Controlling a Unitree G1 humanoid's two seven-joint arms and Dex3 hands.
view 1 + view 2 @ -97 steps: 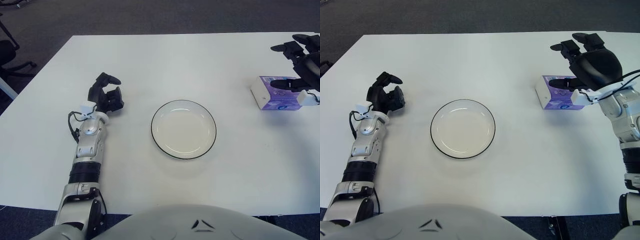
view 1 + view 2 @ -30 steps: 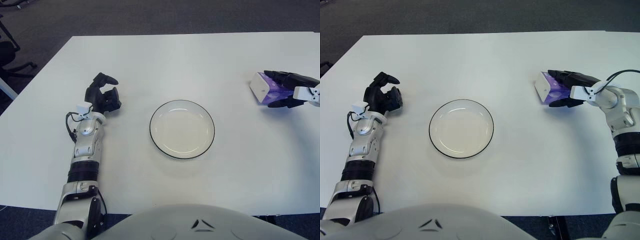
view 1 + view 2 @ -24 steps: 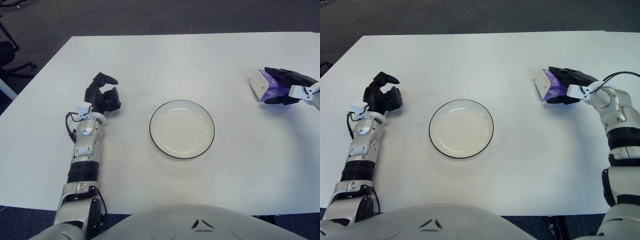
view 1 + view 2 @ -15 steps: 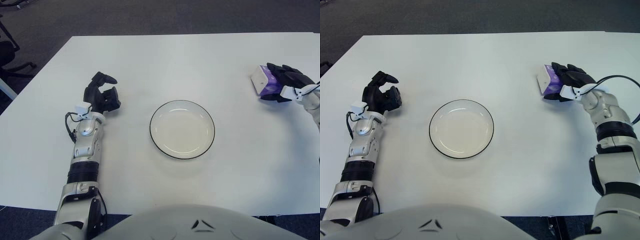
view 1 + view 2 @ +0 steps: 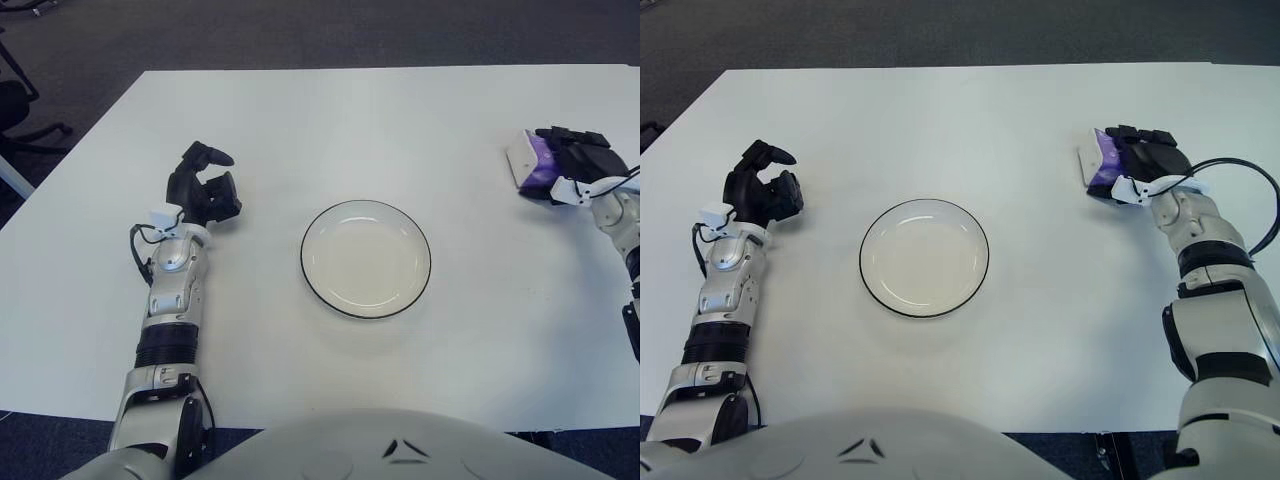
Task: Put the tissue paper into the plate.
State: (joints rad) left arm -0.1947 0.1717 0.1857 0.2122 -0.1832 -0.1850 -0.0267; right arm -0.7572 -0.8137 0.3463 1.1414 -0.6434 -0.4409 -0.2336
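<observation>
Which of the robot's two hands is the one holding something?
The right hand, at the table's right side, its fingers wrapped over the purple tissue pack. The left hand, left of the plate, holds nothing.

The small purple-and-white pack of tissue paper (image 5: 1102,168) sits at the right side of the white table, its white end turned left, partly covered by dark fingers; the round white plate with a thin black rim (image 5: 924,258) lies flat and empty mid-table, well apart from the pack.
</observation>
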